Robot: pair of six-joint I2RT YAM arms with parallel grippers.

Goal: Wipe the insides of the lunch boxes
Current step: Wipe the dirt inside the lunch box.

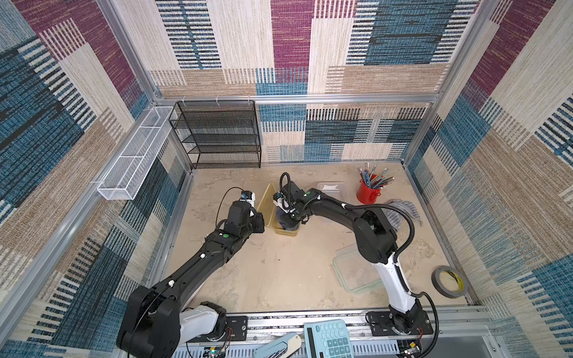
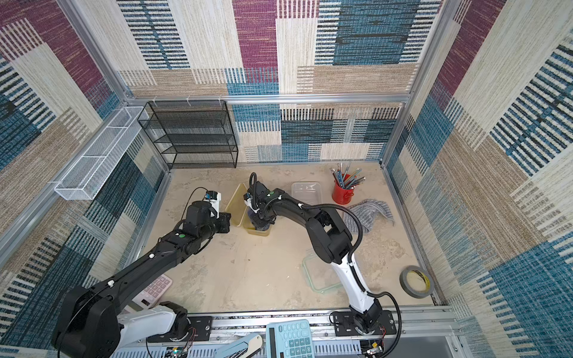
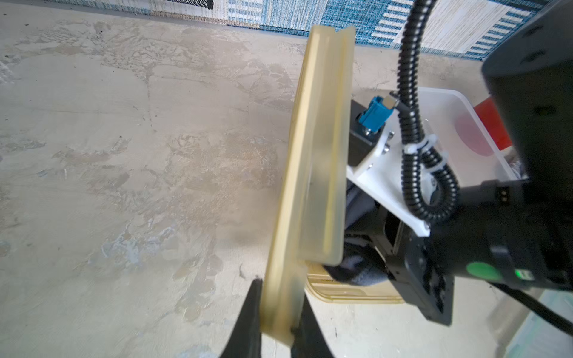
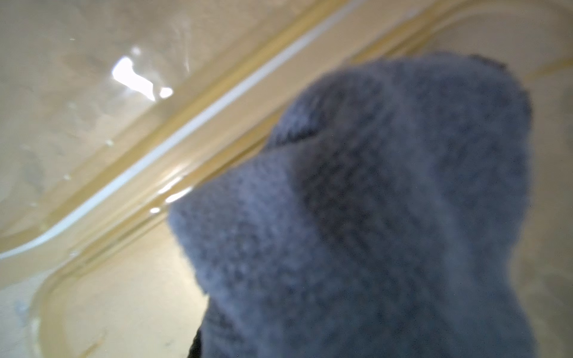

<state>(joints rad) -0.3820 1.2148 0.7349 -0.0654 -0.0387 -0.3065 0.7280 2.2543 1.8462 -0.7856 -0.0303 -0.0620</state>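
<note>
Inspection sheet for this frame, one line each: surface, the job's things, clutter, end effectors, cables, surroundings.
Surface: beige mottled tabletop.
Job's things: amber box at centre, open; amber lid held upright beside it; clear box farther back, open; green-rimmed clear lid lying flat in front.
Clutter: red cup of pencils, striped cloth, tape roll, pink calculator, blue calculator.
End effectors: left end effector shut on amber lid's edge; right end effector shut on dark cloth inside amber box.
Cables: black ribbed hose along right arm.
Surroundings: patterned walls, black mesh shelf, white wire basket.
</note>
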